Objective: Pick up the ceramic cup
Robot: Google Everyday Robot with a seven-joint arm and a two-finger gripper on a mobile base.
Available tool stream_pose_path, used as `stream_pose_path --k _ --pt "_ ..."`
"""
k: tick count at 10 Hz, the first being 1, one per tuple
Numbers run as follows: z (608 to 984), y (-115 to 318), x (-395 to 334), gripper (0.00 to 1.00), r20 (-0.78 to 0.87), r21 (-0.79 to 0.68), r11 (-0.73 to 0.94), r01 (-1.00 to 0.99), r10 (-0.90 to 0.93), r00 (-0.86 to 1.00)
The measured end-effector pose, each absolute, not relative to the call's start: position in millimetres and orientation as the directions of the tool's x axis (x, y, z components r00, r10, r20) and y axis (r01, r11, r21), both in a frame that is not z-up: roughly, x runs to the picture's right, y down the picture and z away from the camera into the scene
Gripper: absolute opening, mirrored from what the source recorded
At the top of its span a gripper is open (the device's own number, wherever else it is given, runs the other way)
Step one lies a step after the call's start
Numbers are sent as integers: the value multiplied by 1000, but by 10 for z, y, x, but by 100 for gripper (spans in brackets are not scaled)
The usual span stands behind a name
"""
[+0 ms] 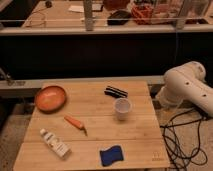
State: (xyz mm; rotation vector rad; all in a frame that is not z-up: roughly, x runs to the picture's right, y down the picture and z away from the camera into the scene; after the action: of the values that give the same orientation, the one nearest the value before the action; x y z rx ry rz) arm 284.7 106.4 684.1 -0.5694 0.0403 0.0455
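Right of table (100,127) centre, we should drop straight over ceramic cup (122,108), clear of black bar (115,92); pincer right of the table, state can't tell.

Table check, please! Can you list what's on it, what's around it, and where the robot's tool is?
Surface: wooden table, plank top.
Job's things: ceramic cup, upright, right of centre, touching nothing.
Clutter: orange bowl back left; carrot near the middle; white bottle lying front left; blue sponge at the front; black striped object behind the cup.
Grippers: tool partly in view at the end of the white arm, right of the table.
Cables: black cables on the floor at right.
Surroundings: metal rail and cluttered bench behind.
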Motion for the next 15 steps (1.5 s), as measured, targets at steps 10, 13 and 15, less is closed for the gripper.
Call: stream_pose_path --k 10,13,15 --pt "6841 1063 2847 80 -51 -538 841 -54 32 998" --pt "6841 1064 2847 80 -51 -538 841 -54 31 998" --pt "6943 1061 2750 80 -15 -526 850 -4 -4 1000"
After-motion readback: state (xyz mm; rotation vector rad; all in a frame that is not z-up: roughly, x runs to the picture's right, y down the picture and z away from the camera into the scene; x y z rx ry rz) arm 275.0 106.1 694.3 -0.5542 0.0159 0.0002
